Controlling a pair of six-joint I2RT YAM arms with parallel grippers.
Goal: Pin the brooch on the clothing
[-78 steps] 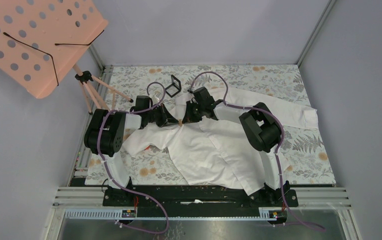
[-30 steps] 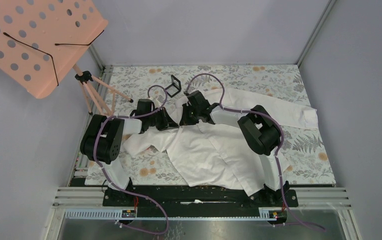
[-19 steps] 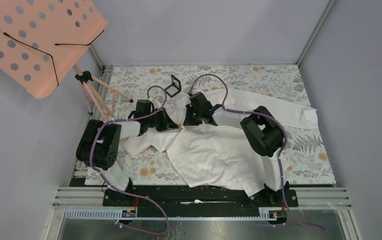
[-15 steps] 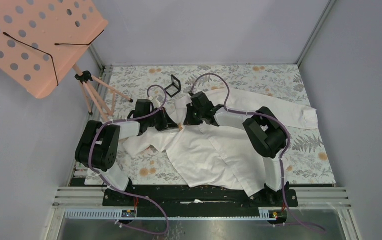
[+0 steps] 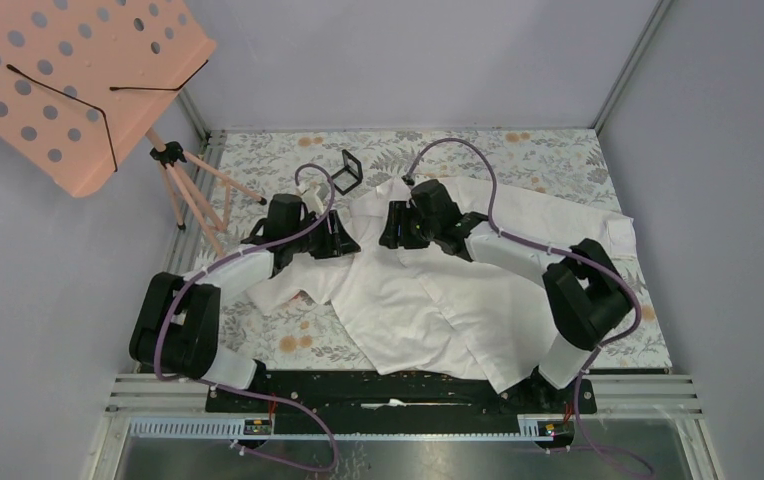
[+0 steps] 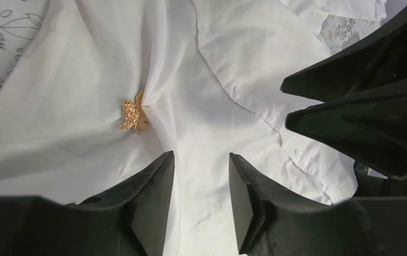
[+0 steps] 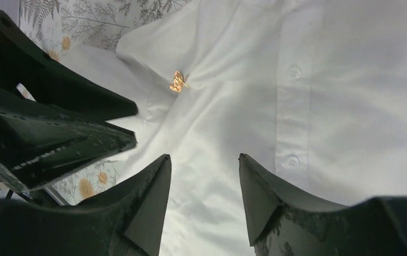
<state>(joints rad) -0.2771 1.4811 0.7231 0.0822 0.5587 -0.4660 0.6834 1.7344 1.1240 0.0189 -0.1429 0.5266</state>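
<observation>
Both arms lifted since earlier top views: left gripper (image 6: 200, 158) and right gripper (image 7: 203, 158) still close together, small gap between them now. Fingers of both spread, holding nothing. Gold brooch (image 6: 133, 116) sits on white shirt (image 5: 428, 300), at crease in cloth, clear of both grippers. Risk: cannot tell whether pin caught fabric; if only resting, any tug on thin cloth would tip it off. Finger snagging fold on retreat, same result. No brand, label or writing readable.
</observation>
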